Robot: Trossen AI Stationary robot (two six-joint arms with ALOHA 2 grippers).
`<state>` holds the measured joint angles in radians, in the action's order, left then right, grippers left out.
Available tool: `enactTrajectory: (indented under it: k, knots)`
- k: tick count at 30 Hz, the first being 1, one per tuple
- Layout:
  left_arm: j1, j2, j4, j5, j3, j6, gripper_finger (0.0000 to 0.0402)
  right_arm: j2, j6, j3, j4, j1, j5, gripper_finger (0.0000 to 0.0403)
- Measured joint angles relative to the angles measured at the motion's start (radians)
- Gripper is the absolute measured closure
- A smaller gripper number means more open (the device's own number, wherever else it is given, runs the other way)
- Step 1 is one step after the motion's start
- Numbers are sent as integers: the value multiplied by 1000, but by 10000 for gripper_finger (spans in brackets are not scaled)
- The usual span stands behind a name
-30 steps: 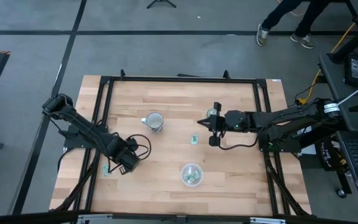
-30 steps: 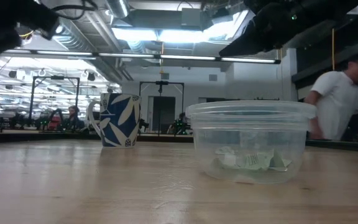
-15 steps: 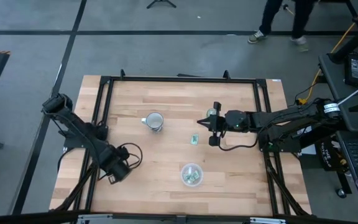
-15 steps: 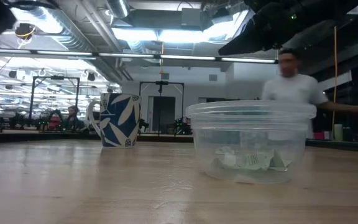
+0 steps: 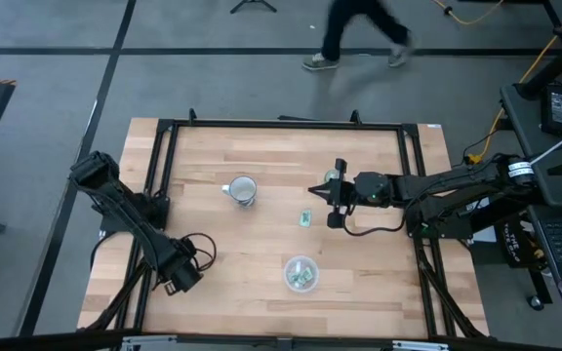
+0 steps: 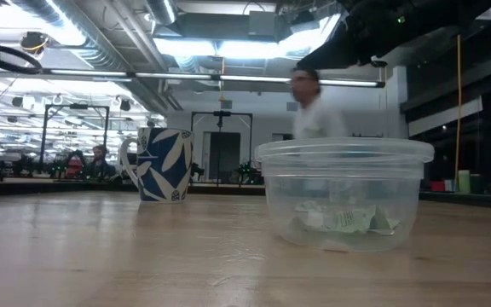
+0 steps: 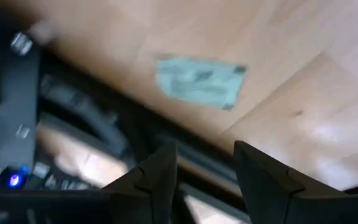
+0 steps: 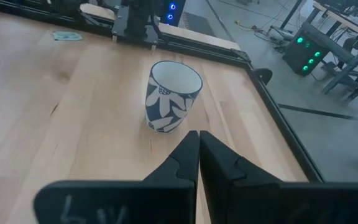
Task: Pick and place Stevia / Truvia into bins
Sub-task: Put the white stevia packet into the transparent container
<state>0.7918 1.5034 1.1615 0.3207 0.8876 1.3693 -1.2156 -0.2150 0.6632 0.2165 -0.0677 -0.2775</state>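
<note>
A green and white sachet (image 7: 201, 81) lies flat on the wood beside the table's left frame rail; it also shows far off in the right wrist view (image 8: 67, 36). My left gripper (image 7: 207, 180) hovers open and empty just short of it, at the table's near left (image 5: 177, 281). Another sachet (image 5: 304, 218) lies flat mid-table. The round clear container (image 5: 301, 273) holds several sachets (image 6: 343, 220). My right gripper (image 5: 334, 202) is shut and empty, held above the table right of that mid-table sachet. A small glass cup (image 5: 332, 177) stands beside it.
A blue and white flowered mug (image 5: 242, 189) stands upright left of centre, also in the low view (image 6: 160, 164). A black frame rail (image 5: 154, 195) runs along the table's left side, close to my left gripper. A person walks on the floor beyond the far edge (image 5: 354, 29).
My left gripper has gone toward the table's near left corner, over the left rail. The right arm has kept still. The person beyond the table has walked from right to left.
</note>
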Motion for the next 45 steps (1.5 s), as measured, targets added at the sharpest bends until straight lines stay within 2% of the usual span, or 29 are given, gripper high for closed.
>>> enactTrajectory:
  k: [4, 18, 33, 41, 45]
  knots:
    - [0, 19, -68, -5, -13, -29, 249, 0, -2, 0, 5, 0, 0, 386]
    - [-10, 112, -68, -5, -14, -33, 249, 0, -3, 0, 28, 0, 0, 386]
    - [-10, 265, -84, 2, -14, -286, 249, 0, 0, 0, 51, 0, 0, 386]
    - [-19, 283, -126, 27, -13, -357, 250, 0, 0, 0, 58, 0, 0, 386]
    - [-33, 284, -147, 40, -13, -392, 266, 0, 0, 0, 58, 0, 0, 386]
